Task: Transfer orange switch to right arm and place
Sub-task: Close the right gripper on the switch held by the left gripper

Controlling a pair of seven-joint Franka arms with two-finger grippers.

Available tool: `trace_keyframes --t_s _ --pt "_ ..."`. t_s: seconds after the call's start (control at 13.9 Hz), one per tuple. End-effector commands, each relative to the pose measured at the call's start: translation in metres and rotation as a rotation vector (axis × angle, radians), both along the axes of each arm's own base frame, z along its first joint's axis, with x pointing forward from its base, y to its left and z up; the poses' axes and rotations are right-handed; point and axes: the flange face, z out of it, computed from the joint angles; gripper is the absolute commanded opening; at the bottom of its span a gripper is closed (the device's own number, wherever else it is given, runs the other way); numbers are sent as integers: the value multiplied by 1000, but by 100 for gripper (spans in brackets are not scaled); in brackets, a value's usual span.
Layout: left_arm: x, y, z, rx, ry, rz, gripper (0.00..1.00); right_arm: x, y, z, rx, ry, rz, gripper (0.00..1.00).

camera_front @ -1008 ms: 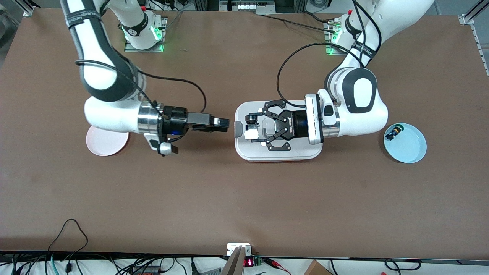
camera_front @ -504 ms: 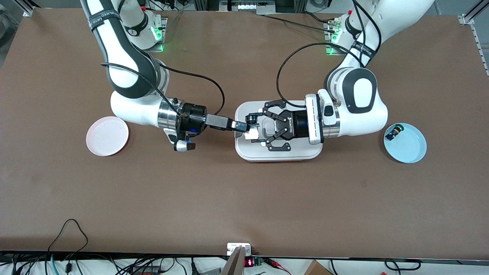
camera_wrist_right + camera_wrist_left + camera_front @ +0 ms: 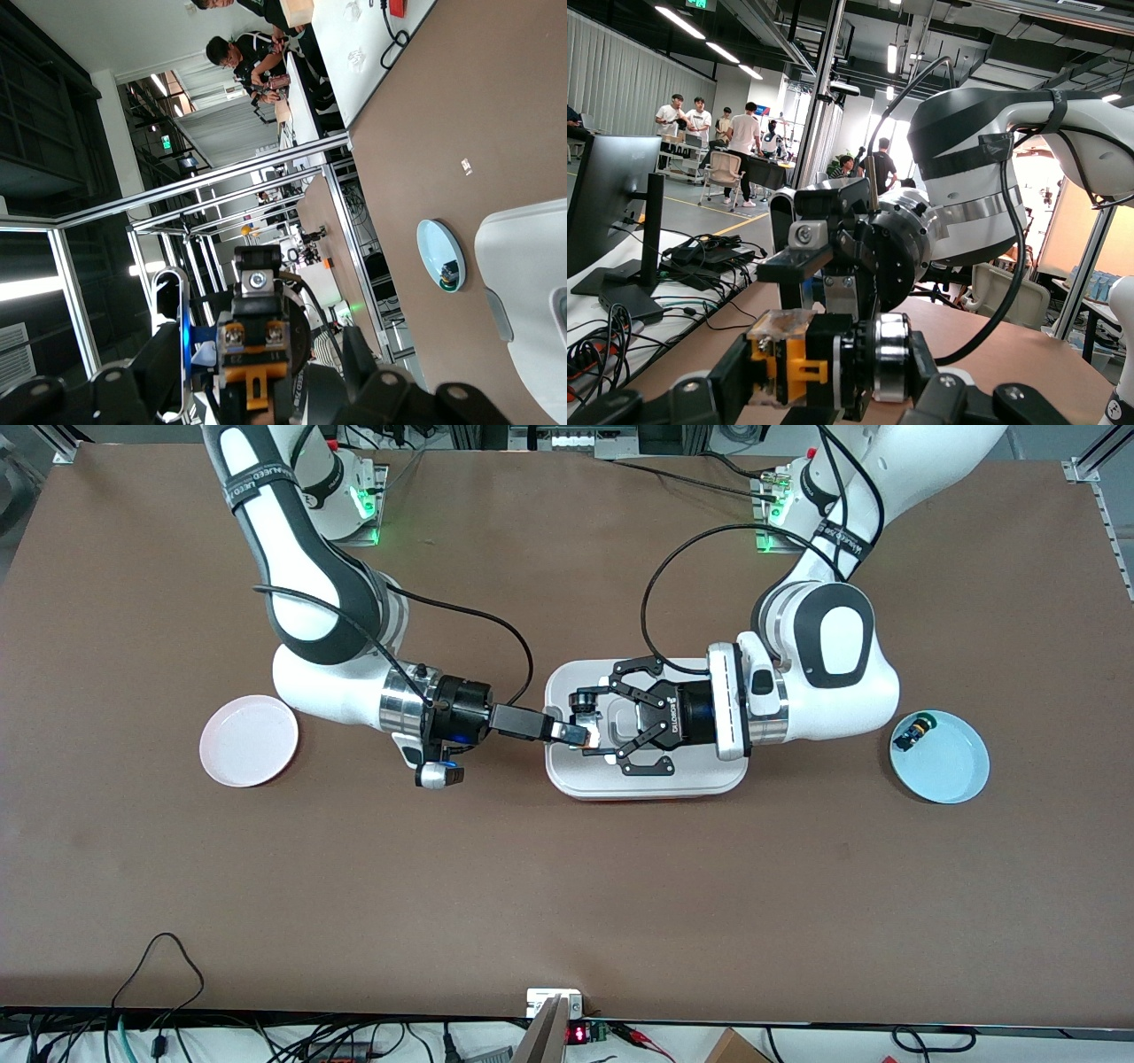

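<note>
Over the white tray [image 3: 700, 784] at the middle of the table [image 3: 567, 886], the two grippers meet nose to nose for the handover. The left gripper [image 3: 588, 726], with its wide linkage claw, is clenched on the orange switch [image 3: 584, 735], which hangs in the air above the tray end toward the right arm. From the left wrist view the switch [image 3: 833, 363] shows as a small black barrel with a silver ring and orange plastic at its face end, pinched end to end. It looks light, rigid and smooth-sided, so it will likely slip or twist if caught only at a corner; the bare middle between the claw's fingers is the sensible place to take it, squarely across the barrel. The right gripper [image 3: 567, 732], slim and straight-fingered, has its fingers partly apart and set about that bare middle, at or just touching the switch, but a firm grip cannot be confirmed. A pink plate [image 3: 248, 740] lies toward the right arm's end of the table, and a blue plate [image 3: 952, 775] with a small green-capped switch [image 3: 912, 732] toward the left arm's end.
</note>
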Motion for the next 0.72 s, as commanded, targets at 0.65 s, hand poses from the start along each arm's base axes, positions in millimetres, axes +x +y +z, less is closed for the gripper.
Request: trace_keyframes --t_s 0.65 --pt "0 -3 4 -32 -16 18 18 7 7 27 37 25 -23 66"
